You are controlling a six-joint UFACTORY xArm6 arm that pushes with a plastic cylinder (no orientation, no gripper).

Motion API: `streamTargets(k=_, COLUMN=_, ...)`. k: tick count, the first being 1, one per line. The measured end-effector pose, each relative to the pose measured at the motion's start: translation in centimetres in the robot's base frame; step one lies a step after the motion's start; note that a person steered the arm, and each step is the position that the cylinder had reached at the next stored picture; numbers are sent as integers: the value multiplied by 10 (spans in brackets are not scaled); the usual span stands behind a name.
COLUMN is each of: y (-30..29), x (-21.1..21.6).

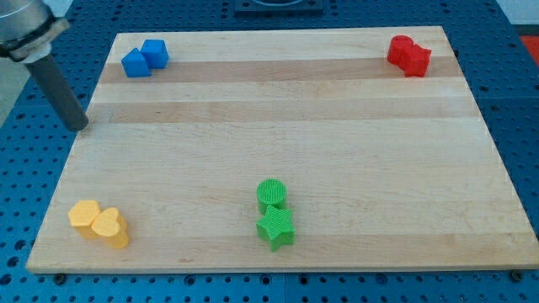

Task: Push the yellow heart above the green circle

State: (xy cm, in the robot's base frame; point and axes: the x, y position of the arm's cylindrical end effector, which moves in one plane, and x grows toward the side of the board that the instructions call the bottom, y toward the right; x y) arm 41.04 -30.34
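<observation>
Wooden board (278,118) filled most of the camera view, set on a blue perforated table (518,93). My tip (80,126) stood at the board's left edge, in the view's upper left. The arm carried no jaws, only the rod, so it held nothing and touched no block.

Down toward the view's bottom from my tip, well apart from it, the yellow heart (112,226) sat near the bottom-left corner. A second yellow block (84,217), its shape hard to make out, touched the heart on its left side. Both lay close to the board's left and bottom edges.

Far to the right of my tip and lower, the green circle (272,194) lay near the bottom edge at mid-width. A green star (276,228) touched it from below, nearly at the edge.

Just up and right of my tip were two blue blocks (145,58), touching each other near the top-left corner. Two red blocks (409,55) sat pressed together in the far top-right corner.

Between the heart and the circle the wood was bare, and so was the wide middle band above the circle. Nothing stood between my tip and the heart.
</observation>
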Motion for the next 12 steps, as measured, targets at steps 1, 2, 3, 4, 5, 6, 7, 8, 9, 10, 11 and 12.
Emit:
streamTargets(k=1, y=-2, x=3)
streamTargets(k=2, y=-2, x=3)
streamTargets(k=3, y=-1, x=5)
streamTargets(k=4, y=-1, x=68)
streamTargets(k=5, y=-1, x=126)
streamTargets(k=6, y=-1, x=140)
streamTargets(k=7, y=0, x=198)
streamTargets(k=8, y=0, x=206)
streamTargets(k=9, y=18, x=206)
streamTargets(k=10, y=73, x=189)
streamTargets(k=11, y=123, x=165)
streamTargets(k=12, y=140, x=162)
